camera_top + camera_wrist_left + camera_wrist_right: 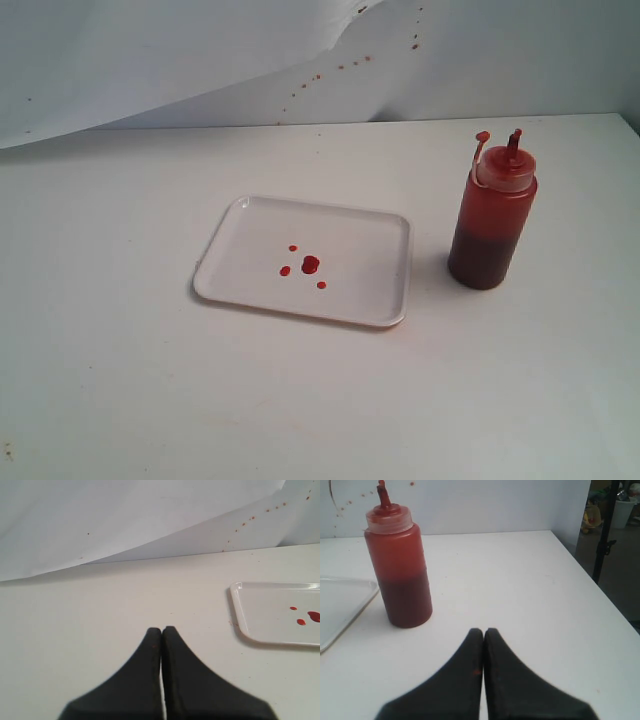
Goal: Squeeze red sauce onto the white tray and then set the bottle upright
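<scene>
The white tray lies flat mid-table with a small blob of red sauce and a few tiny drops round it. The tray and red sauce also show in the left wrist view. The bottle stands upright to the tray's right, its tethered cap off the nozzle; the right wrist view shows the bottle beside the tray's corner. Neither arm appears in the exterior view. My left gripper is shut on nothing, away from the tray. My right gripper is shut on nothing, apart from the bottle.
A white paper backdrop with reddish-brown specks rises behind the table. The table's edge drops off past the bottle in the right wrist view, with a dark stand beyond it.
</scene>
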Controlling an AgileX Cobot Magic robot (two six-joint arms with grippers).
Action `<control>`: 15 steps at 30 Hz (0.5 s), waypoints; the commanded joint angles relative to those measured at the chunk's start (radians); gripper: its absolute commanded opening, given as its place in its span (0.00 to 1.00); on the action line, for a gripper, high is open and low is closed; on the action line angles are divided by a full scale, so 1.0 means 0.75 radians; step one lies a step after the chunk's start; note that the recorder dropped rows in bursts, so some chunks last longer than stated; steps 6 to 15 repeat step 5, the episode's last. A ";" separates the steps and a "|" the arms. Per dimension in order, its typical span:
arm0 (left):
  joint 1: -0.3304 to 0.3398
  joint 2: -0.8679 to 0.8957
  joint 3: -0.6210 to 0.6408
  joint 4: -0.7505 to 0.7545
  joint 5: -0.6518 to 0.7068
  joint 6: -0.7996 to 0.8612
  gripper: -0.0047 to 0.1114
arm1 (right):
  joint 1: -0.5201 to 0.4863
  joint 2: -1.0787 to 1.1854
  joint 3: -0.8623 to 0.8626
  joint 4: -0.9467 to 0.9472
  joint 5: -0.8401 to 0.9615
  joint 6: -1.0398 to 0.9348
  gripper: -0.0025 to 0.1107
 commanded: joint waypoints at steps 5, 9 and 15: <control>-0.001 -0.003 0.006 -0.001 -0.010 -0.003 0.04 | 0.003 -0.008 0.003 0.013 -0.004 -0.008 0.02; -0.001 -0.003 0.006 -0.001 -0.010 -0.003 0.04 | 0.003 -0.008 0.003 0.013 -0.004 -0.008 0.02; -0.001 -0.003 0.006 -0.001 -0.010 -0.003 0.04 | 0.003 -0.008 0.003 0.013 -0.004 -0.008 0.02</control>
